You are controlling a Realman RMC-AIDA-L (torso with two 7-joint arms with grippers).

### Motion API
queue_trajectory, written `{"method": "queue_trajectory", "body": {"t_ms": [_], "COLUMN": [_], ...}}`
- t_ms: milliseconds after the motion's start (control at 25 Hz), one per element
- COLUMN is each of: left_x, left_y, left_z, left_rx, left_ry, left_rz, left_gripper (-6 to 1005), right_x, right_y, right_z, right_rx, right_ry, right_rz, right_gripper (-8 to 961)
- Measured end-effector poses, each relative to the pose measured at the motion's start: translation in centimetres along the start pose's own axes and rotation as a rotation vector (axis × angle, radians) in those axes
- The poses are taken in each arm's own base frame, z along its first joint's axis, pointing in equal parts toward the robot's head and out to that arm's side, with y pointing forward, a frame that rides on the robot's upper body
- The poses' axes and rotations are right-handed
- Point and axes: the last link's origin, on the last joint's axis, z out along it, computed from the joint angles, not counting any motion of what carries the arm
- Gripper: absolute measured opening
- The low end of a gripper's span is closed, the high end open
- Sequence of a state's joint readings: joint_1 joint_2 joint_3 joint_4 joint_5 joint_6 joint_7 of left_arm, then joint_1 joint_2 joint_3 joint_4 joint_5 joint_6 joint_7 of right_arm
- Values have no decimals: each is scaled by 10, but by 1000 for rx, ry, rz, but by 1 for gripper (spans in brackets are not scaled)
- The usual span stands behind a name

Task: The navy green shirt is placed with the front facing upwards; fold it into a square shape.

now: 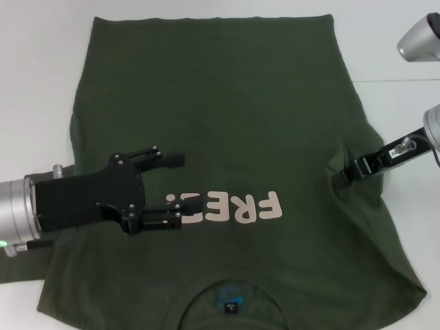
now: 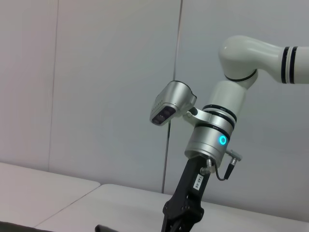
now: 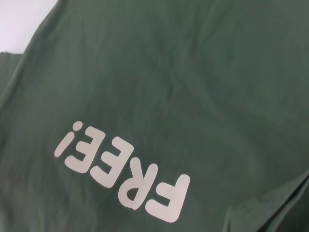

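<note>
Our left gripper (image 1: 180,185) hangs wide open over the shirt's (image 1: 227,103) left side, holding nothing, its lower finger covering the end of the pink print (image 1: 237,207). Our right gripper (image 1: 342,177) sits at the shirt's right edge with its tips down in a raised bunch of cloth; we can't tell if it's pinched shut. The shirt lies front up on the white table (image 1: 41,75), collar nearest us.
</note>
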State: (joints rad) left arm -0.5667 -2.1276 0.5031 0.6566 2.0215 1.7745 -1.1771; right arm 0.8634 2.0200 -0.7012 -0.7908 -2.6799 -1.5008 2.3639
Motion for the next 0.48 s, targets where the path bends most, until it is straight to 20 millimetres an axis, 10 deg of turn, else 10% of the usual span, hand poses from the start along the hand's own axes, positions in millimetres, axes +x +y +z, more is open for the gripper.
{"method": "queue_trajectory", "body": {"t_ms": [480], "left_x": [0], "left_y": [0], "left_z": [0], "left_rx": [-2], "left_ry": [0], "left_rz": [0], "left_gripper": [862], "right_x": [-1], "right_y": [10], "right_z": [11], "right_rx": [-13], "right_ry": [16], "right_rz": [-31], "right_gripper": [29]}}
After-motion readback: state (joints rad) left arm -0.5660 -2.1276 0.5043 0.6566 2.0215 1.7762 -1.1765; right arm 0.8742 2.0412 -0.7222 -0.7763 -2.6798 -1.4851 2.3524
